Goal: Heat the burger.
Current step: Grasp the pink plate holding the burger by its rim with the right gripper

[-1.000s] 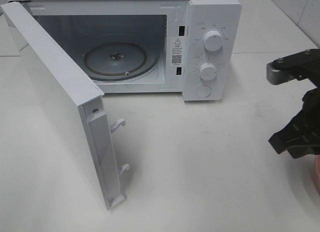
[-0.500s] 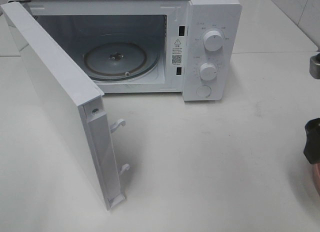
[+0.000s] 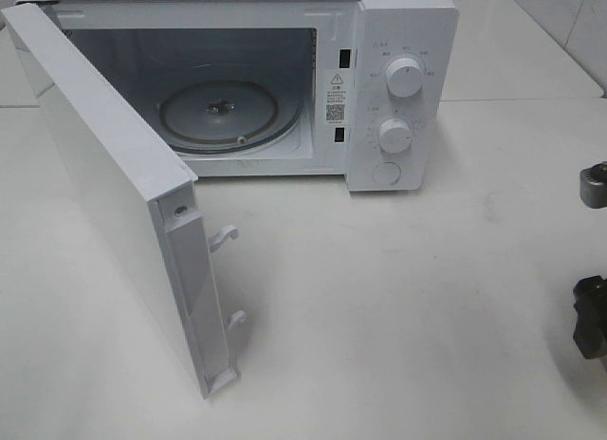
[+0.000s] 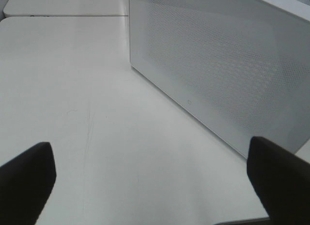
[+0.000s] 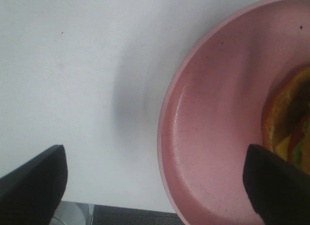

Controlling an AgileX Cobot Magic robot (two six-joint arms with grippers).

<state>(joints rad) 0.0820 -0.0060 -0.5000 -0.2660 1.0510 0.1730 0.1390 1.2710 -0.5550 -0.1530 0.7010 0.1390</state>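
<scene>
Nearest to me, out in front of the microwave [image 3: 422, 27], its door [image 3: 114, 203] stands swung wide on the left-hand hinge. Its free edge comes toward me and two white latch hooks [image 3: 224, 236] stick out of that edge.

To the right of the microwave and nearer than its front, a dark piece of the right arm [image 3: 590, 328] shows at the edge of the high view. Its wrist camera looks straight down. The right gripper [image 5: 155, 186] has its two dark fingertips spread wide with nothing between them, hanging over the white table [image 3: 398, 298] and the rim of a pink plate [image 5: 208, 118]. The burger [image 5: 290, 123] lies on that plate, outside the microwave. Only a slice of bun and a bit of green show at the picture's edge. The plate itself is almost out of the high view.

On the microwave's left side, the left gripper [image 4: 152, 179] is also spread open and empty, low over the table. It faces a dotted white panel [image 4: 218, 70] of the microwave that stands apart from it.

Farther back, the oven cavity is open with a glass turntable [image 3: 218, 113] on its floor. Right of the cavity sit two round knobs [image 3: 405, 78], one above the other, and a round button [image 3: 386, 173] below them.
</scene>
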